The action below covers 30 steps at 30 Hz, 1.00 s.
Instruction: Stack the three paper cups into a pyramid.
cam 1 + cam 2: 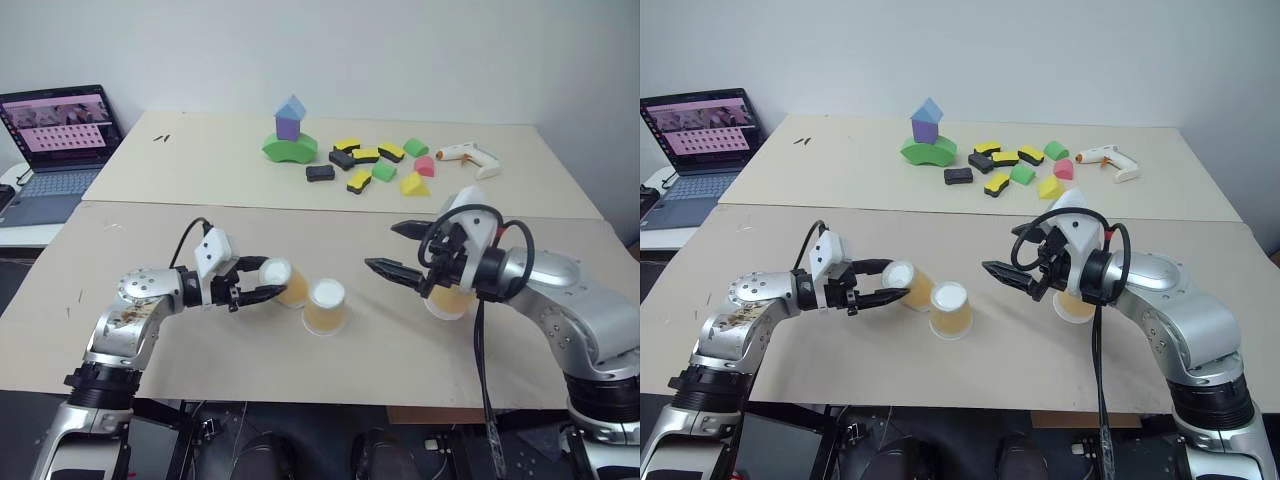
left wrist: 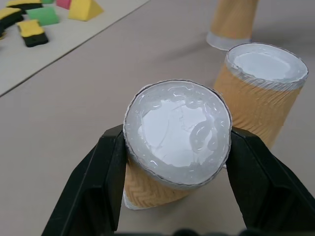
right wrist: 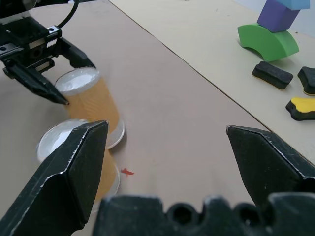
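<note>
Cups sit on my bench. My left pincer (image 1: 262,283) squeezes one tilted cup (image 1: 284,281) near its white base. Just beside it a second cup (image 1: 326,305) stands upside down. My right pincer (image 1: 397,250) hangs wide open, holding nothing, with the third cup (image 1: 449,300) behind it.

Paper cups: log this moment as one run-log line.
left gripper: shut on tilted cup | right gripper: open, empty | upside-down cup: beside it | third cup: apart | pyramid: not built

Head pair looks down over the table (image 1: 300,350); wrist cameras sit close, both catching the two middle cups (image 3: 91,105).
</note>
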### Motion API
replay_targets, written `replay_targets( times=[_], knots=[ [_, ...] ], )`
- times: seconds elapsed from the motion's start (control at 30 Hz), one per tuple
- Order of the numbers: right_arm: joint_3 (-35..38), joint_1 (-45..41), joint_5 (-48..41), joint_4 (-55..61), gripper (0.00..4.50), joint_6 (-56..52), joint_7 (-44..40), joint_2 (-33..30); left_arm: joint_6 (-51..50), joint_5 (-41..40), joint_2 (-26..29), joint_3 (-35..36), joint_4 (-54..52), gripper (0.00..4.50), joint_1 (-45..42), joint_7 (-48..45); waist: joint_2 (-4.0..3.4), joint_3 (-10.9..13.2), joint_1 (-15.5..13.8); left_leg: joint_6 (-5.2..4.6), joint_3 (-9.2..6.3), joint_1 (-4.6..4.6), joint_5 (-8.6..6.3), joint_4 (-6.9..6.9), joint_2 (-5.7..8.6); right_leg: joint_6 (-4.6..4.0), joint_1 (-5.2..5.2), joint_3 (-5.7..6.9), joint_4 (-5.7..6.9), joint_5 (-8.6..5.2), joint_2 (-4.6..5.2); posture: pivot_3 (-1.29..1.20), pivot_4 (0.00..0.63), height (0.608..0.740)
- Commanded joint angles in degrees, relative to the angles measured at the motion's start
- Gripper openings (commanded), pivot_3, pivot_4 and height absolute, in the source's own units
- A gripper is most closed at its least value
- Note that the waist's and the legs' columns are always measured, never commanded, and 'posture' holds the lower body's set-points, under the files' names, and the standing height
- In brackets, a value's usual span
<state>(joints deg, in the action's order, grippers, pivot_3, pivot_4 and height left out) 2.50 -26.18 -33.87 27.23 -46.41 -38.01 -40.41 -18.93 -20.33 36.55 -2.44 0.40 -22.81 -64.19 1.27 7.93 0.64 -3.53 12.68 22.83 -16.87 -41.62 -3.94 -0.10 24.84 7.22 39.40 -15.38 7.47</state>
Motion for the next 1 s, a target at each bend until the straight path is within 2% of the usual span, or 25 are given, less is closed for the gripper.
replay_targets(
  times=[0.03, 0.17, 0.27, 0.47, 0.63, 1.0],
  knots=[
    [2.4, -0.1, -0.1, 2.2, 4.50, 0.5, 0.8, -0.7, -2.6, 0.4, 0.7, -3.2, 0.8, 2.49, 0.6, -2.5, 0.00, 0.0, 0.1, 0.00, 0.00, 0.00, 0.00, 0.00, 0.00, 0.00, 0.00, 0.00, 0.00, 0.00, 0.00, 0.00, 0.150, 0.703],
    [2.6, 0.3, -0.3, 2.7, 4.50, 0.3, 1.2, -0.7, -3.9, -0.3, 2.7, -4.0, -1.9, 2.49, 0.5, -5.2, 0.00, 0.0, 0.1, 0.00, -0.01, 0.02, 0.00, 0.01, 0.00, 0.00, 0.02, 0.01, -0.01, 0.00, 0.00, 0.00, 0.150, 0.703],
    [2.7, 0.4, -0.4, 2.6, 4.50, 0.3, 1.2, -0.9, -6.7, -2.8, 6.3, -4.3, -7.2, 2.49, 1.4, -8.8, 0.00, 0.0, 0.2, -0.01, 0.00, 0.15, 0.00, 0.01, 0.00, 0.00, 0.15, 0.01, -0.02, 0.00, -0.01, 0.00, 0.150, 0.703],
    [2.5, 0.2, -0.4, 2.2, 4.50, 0.5, 0.9, -1.1, -8.7, -4.7, 11.1, -3.9, -10.0, 2.49, 1.2, -12.7, -0.01, 0.0, 0.3, -0.01, 0.03, 0.20, 0.00, 0.03, -0.01, 0.01, 0.24, -0.01, -0.02, 0.00, -0.04, 0.00, 0.150, 0.703],
    [2.4, 0.2, -0.5, 2.3, 4.50, 0.6, 1.0, -1.0, -8.5, -4.6, 10.8, -4.4, -9.8, 2.49, 0.8, -12.4, -0.01, 0.0, 0.2, -0.01, 0.01, 0.26, 0.00, 0.02, -0.01, 0.01, 0.27, 0.00, -0.02, -0.01, -0.03, 0.00, 0.150, 0.703],
    [3.1, 0.5, -0.9, 3.2, 4.50, 0.3, 1.2, -1.3, -3.5, 0.0, 6.2, -6.6, -5.7, 2.49, -1.3, -8.2, -0.01, 0.0, -0.2, -0.01, -0.04, 0.30, 0.00, -0.04, 0.01, 0.01, 0.24, 0.03, -0.01, 0.00, -0.03, 0.00, 0.150, 0.703]
  ],
)
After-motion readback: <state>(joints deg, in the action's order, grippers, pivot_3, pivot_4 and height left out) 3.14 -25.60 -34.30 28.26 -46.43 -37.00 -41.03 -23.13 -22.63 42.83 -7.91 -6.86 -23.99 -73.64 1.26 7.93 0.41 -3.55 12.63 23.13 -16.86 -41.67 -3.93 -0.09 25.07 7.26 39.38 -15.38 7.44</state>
